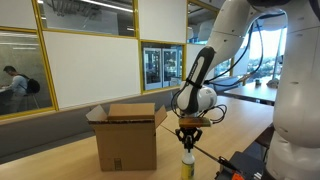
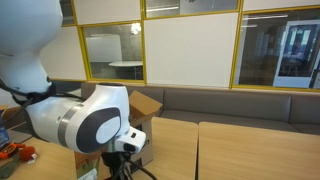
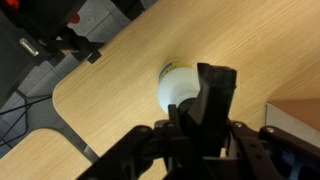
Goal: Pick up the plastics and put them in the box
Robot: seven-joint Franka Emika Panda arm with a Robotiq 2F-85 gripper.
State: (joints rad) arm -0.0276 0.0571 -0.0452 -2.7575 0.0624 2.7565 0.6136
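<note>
Wrist view showed the wooden table (image 3: pixel 105 75) filling most of the frame, with a corner of the cardboard box (image 3: pixel 300 118) at the right edge. In an exterior view the white Panda arm (image 1: pixel 250 40) reached down beside the box, which stood on the table with its flaps open (image 1: pixel 127 140). The gripper (image 1: pixel 188 142) hung just beside the box, over the table edge nearest the camera, pointing straight down. Directly beneath it stood a pale plastic bottle (image 1: pixel 187 166), upright on the table and near the box, outside it. From the wrist, a dark finger (image 3: pixel 215 92) overlapped the bottle's top (image 3: pixel 176 88). The claw was most likely clamped on the bottle.
</note>
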